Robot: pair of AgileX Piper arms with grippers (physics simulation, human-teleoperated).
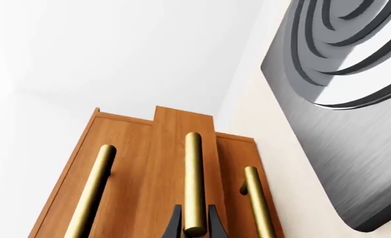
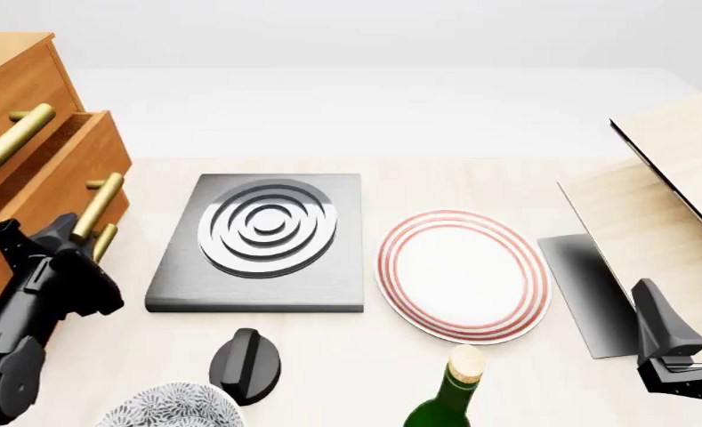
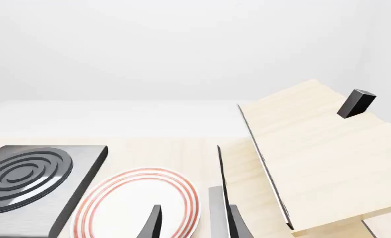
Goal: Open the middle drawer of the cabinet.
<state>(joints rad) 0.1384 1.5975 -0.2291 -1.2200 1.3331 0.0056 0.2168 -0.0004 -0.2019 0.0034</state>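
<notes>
The cabinet [image 2: 19,80] stands at the table's left edge, orange-brown wood with three brass bar handles. The middle drawer [image 2: 54,173] sticks out a little from the cabinet front, past the top and lowest drawers. Its handle [image 2: 98,205] runs between the fingers of my left gripper [image 2: 80,238], which is shut on it. In the left wrist view the drawer [image 1: 182,134] juts forward and the two dark fingers of my left gripper [image 1: 195,220] clasp the handle [image 1: 194,173] near its end. My right gripper [image 2: 683,351] is open and empty at the front right, and it also shows in the right wrist view [image 3: 195,223].
A grey hob slab with concentric rings [image 2: 262,236] lies right of the cabinet. A white plate with red rings [image 2: 463,274] lies mid-table. A black knob [image 2: 246,363], a green bottle [image 2: 452,400] and a patterned bowl [image 2: 166,409] stand in front. Pale wood boards [image 2: 671,187] stand right.
</notes>
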